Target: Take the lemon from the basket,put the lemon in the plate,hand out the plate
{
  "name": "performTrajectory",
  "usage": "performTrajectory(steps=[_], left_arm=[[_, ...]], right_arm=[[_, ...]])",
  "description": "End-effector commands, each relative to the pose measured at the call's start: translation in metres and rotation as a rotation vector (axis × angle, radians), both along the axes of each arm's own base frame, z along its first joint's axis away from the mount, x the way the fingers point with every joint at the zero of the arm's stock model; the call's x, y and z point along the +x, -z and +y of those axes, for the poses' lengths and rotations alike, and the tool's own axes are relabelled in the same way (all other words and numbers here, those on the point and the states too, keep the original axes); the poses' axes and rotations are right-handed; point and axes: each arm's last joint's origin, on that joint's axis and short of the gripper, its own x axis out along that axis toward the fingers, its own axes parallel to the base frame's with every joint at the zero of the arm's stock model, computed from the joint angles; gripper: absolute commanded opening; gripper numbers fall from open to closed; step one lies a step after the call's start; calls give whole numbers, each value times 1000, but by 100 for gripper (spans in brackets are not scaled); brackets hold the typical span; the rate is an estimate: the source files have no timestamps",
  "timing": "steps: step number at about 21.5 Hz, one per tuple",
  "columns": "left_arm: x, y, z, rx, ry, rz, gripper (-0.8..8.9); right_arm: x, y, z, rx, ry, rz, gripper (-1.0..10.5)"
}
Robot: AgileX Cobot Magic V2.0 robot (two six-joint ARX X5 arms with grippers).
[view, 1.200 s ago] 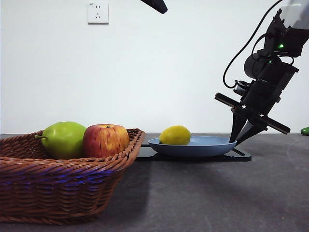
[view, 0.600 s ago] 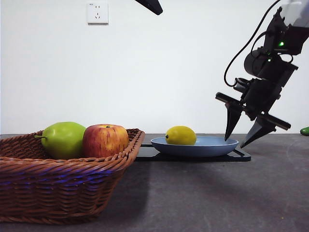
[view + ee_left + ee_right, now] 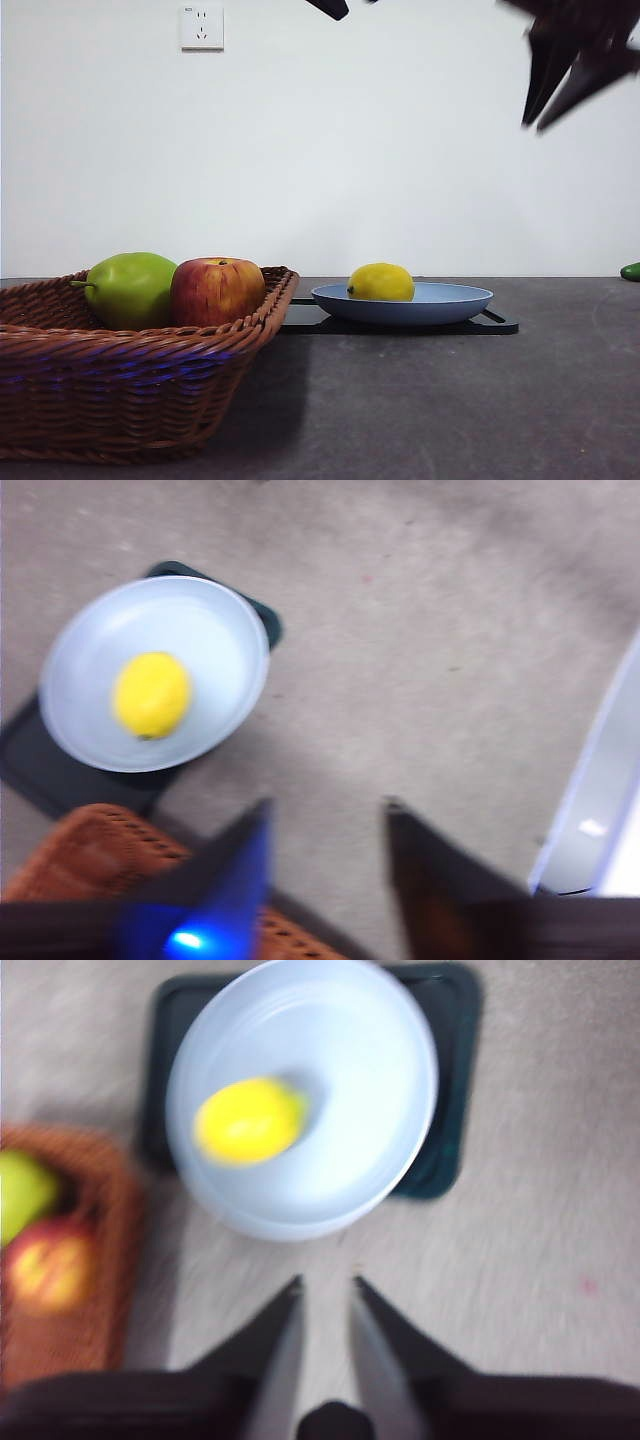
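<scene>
Blurred right hand [image 3: 545, 112] high above lemon [image 3: 381, 282] on plate [image 3: 455, 301]

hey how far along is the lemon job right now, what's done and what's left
Done: the lemon is out of the basket and lies in the plate, which sits on the black tray. In hand: nothing. The right gripper hangs high above the plate, empty, jaws apart; the left gripper waits up high, open. Left: gripping the plate and handing it out.

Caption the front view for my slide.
Lemon resting in the blue plate on a black tray, beside a basket of fruit; right gripper raised, empty.
</scene>
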Motion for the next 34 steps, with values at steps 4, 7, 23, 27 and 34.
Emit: performTrajectory(steps=[4, 7, 23, 27, 34], left_arm=[[16, -4, 10, 27, -21, -41, 6], [30, -2, 29, 58, -100, -14, 6], [-42, 58, 148, -312, -375, -182, 6], [-64, 85, 164, -369, -395, -208, 6], [-79, 93, 175, -410, -407, -265, 8]], right_arm=[[-56, -56, 16, -162, -18, -251, 3], [-97, -77, 28, -201, 8, -403, 3], [-190, 54, 41, 3, 34, -846, 3], [-193, 97, 37, -8, 82, -782, 3], [-192, 111, 33, -63, 220, -752, 3]])
